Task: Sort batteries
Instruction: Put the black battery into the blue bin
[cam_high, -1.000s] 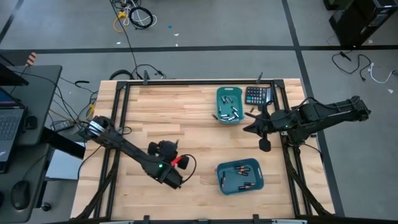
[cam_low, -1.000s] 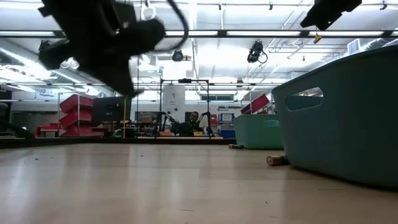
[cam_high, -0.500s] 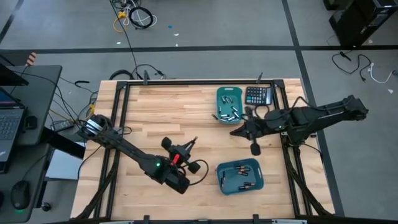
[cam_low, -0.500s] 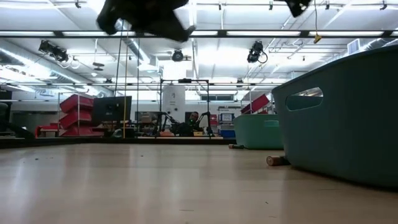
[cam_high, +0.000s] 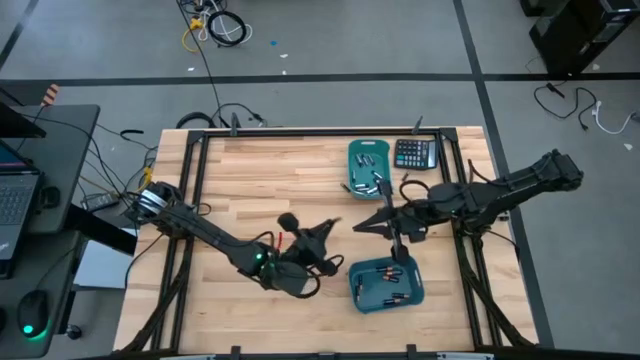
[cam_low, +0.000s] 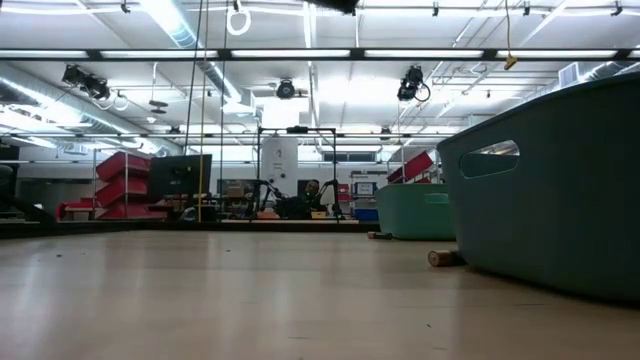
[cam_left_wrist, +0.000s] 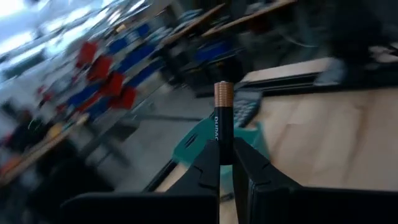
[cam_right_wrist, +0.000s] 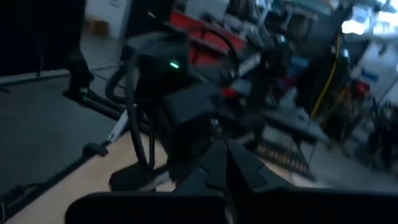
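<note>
My left gripper (cam_high: 333, 225) hovers over the table's middle, pointing level toward the right edge, shut on one battery (cam_left_wrist: 222, 118), a black cell with a copper-coloured end. My right gripper (cam_high: 359, 228) faces it from the right at a small gap, shut and with nothing in it (cam_right_wrist: 227, 158). Several batteries lie in the far teal bin (cam_high: 368, 168) and several in the near teal bin (cam_high: 386, 283). One loose battery (cam_low: 445, 257) lies on its side on the table beside the near bin (cam_low: 560, 190). Neither gripper appears in the low view. My left gripper pinches the battery's black body (cam_left_wrist: 222, 148) between its two fingers (cam_left_wrist: 205, 167), at the end opposite the copper one. The battery lies along the fingers and sticks out past their tips, copper end (cam_left_wrist: 223, 93) foremost. It is lifted clear of the table.
A black calculator (cam_high: 413, 153) lies at the far right, beside the far bin. The left half of the wooden table (cam_high: 250, 170) is bare wood. Black frame rails (cam_high: 200, 180) run along the table's sides and far edge.
My left gripper has risen and swung toward the table's right edge, tipping from pointing down to level while its wrist rolled; it stays shut on the battery. My right gripper has moved toward the table's middle and the left gripper, tipping to level, still shut.
</note>
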